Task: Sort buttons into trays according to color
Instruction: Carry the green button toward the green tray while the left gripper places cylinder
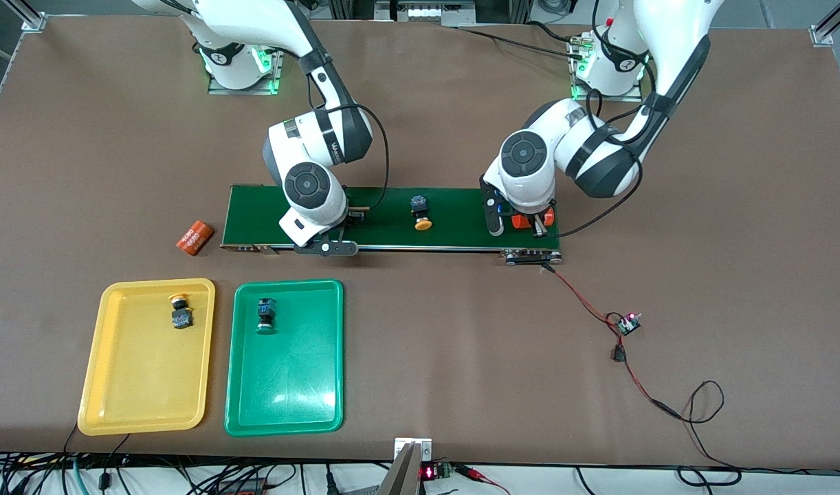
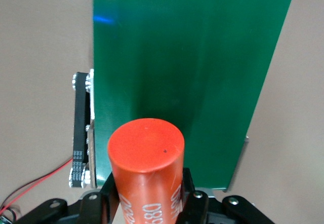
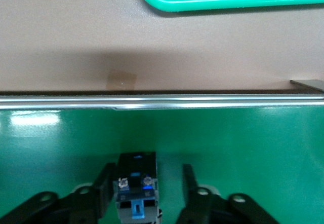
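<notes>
Brown table point(image 1: 667, 137): bears all items listed.

Dark-green belt point(image 1: 454, 213): long strip across the table's middle, between the two arms' reach, farther from the front camera than the trays.

Yellow tray point(image 1: 117, 405): toward the right arm's end of the table, nearer the front camera than the belt. Holds one yellow-capped button point(image 1: 180, 313) in its part closest to the belt.

Green tray point(image 1: 310, 399): just beside the yellow tray, on its side toward the left arm's end. Holds one green-capped button point(image 1: 266, 315), likewise in the part closest to the belt.

Right gripper point(image 3: 147, 193): low over the belt's end toward the right arm. Fingers point(image 3: 104, 186) stand either side of a black-and-blue button body point(image 3: 135, 193); one finger lies against it, the other shows a gap. Cap colour cannot be told.

Left gripper point(image 2: 148, 201): over the belt's end toward the left arm, pinching an orange cylinder point(image 2: 147, 163) that lies roughly level between its fingers.

Second orange cylinder point(image 1: 195, 237): lying on the table just off the belt's end toward the right arm.

Yellow-capped button, loose point(image 1: 421, 212): on the belt's middle, between the two grippers.
</notes>
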`<state>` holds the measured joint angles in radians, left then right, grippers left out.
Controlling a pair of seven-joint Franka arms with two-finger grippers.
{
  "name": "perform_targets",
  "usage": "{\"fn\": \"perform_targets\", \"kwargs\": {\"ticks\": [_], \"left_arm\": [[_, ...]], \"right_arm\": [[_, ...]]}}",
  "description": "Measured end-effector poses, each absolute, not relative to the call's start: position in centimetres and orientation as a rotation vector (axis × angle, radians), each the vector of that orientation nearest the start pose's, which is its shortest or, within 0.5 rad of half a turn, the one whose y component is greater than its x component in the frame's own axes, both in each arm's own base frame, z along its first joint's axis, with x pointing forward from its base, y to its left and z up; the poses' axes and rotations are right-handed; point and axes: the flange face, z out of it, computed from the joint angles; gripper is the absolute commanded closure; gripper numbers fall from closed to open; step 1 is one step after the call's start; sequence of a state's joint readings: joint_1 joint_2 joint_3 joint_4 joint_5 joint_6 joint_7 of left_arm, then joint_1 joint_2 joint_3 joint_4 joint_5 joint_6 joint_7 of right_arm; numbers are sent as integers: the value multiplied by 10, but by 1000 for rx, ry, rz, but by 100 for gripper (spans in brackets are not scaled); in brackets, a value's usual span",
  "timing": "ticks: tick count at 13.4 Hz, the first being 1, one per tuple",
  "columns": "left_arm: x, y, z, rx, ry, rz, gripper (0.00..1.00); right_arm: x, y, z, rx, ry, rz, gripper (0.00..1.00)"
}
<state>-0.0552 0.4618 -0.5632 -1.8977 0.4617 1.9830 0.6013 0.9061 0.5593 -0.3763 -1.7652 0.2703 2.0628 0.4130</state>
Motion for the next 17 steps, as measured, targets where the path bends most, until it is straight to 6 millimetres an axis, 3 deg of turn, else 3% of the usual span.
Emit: {"fn": "perform_targets", "kwargs": {"ticks": [1, 2, 3, 4, 6, 8, 11, 14, 17], "left_arm": [[508, -311, 263, -2195, 1987, 426, 82], [506, -313, 258, -2185, 2004, 435, 72], [503, -317, 256, -2178, 2018, 438, 9], [501, -321, 255, -2171, 2029, 437, 0], [499, -325, 256, -2164, 2038, 433, 0], [499, -327, 258, -2165, 2042, 420, 0], [493, -349, 281, -2140, 2077, 348, 0], [495, -349, 318, -2182, 2032, 284, 0], [523, -304, 350, -2312, 1833, 229, 0]], "right_arm": [[532, 348, 249, -3202, 11, 319, 99], [532, 348, 249, -3202, 13, 319, 100], [532, 348, 250, -3202, 14, 318, 100], [533, 348, 251, -3201, 20, 313, 100], [543, 345, 261, -3194, 38, 264, 100], [569, 332, 285, -3184, 88, 163, 100], [625, 275, 310, -3171, 155, 51, 100], [658, 244, 292, -3198, 145, 26, 100], [677, 247, 258, -3230, 13, -45, 100]]}}
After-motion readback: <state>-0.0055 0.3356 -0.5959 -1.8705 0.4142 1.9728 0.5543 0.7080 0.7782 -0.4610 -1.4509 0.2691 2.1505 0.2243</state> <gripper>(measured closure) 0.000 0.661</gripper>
